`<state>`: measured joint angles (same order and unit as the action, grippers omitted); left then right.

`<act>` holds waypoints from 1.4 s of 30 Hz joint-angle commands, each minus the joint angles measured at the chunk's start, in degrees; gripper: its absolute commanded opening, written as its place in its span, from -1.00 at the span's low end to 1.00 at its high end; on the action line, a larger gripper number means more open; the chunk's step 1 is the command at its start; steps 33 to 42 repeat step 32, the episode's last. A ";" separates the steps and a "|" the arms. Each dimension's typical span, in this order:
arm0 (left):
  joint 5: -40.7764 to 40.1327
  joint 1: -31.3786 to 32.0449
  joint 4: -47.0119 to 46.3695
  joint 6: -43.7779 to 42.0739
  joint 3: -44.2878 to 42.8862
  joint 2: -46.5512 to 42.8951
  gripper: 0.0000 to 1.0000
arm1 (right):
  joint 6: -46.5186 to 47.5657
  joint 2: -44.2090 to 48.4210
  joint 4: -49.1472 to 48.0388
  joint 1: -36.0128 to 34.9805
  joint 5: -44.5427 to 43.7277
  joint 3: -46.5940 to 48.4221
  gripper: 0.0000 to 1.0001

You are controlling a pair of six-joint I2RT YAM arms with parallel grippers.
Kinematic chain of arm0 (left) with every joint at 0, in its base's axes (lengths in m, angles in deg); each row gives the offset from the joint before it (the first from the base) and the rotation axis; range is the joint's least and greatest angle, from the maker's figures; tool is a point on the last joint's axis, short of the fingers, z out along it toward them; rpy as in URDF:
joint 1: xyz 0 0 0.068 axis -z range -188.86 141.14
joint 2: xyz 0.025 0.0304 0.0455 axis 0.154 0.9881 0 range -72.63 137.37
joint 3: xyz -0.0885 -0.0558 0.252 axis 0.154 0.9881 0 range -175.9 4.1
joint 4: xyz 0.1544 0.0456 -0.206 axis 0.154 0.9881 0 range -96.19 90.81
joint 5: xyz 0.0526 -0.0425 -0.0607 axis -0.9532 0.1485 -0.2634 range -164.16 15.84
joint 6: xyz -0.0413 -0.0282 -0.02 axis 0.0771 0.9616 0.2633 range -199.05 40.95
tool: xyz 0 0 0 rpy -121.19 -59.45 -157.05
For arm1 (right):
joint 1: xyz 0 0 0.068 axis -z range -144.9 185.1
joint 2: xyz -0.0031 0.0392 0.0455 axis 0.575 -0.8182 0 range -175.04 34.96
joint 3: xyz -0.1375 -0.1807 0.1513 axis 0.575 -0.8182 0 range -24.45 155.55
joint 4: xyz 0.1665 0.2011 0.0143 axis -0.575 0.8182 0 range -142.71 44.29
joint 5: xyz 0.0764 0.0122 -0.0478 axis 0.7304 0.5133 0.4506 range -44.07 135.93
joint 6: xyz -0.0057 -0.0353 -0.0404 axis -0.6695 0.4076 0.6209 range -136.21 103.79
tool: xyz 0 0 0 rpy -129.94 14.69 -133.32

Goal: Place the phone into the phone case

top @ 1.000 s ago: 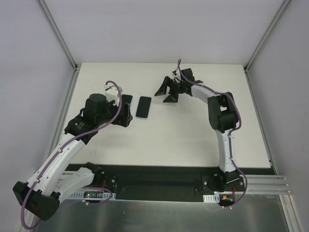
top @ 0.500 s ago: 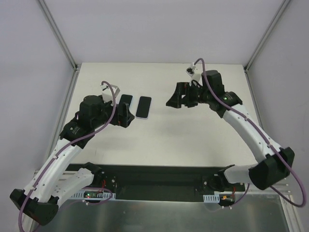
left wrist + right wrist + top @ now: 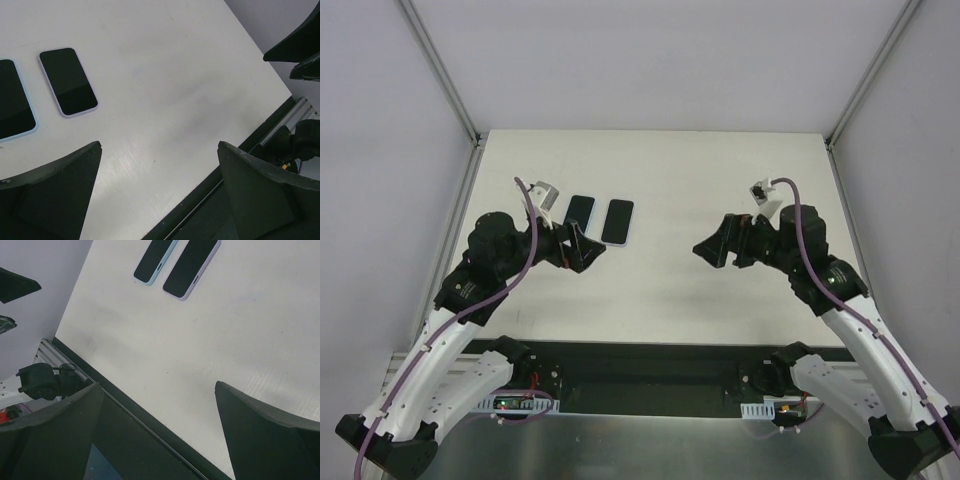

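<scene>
Both arms have drawn back over the table [image 3: 720, 170] toward their bases, the right one much further, so the fitting is not yet begun. The left gripper [image 3: 582, 250] and right gripper [image 3: 717, 250] gape wide and hold nothing. Just beyond the left gripper's tips and well apart from the right lie a blue-rimmed slab [image 3: 579, 213] and a lilac-rimmed slab [image 3: 617, 221], side by side and untouched — which is the phone and which the case, I cannot tell.

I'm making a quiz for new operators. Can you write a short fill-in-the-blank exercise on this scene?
1. The left gripper and the right gripper are both ____ and hold nothing.
2. The number of flat dark items lying on the table is ____.
3. In the top view, the blue-rimmed item lies to the ____ of the lilac-rimmed item.

Missing words: open; two; left.
</scene>
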<state>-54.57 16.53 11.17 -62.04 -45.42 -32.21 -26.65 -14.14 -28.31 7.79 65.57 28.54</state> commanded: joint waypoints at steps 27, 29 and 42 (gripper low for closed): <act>6.60 -0.60 -7.79 6.37 4.78 -4.30 0.98 | -2.04 7.27 0.73 -0.11 -3.12 -1.58 0.92; 6.51 -0.60 -7.79 6.01 4.60 -4.39 0.98 | -1.87 7.35 0.73 -0.02 -3.12 -1.40 0.92; 6.42 -0.60 -7.70 6.01 4.52 -4.30 0.98 | -1.87 7.53 0.74 -0.02 -3.64 -1.14 0.92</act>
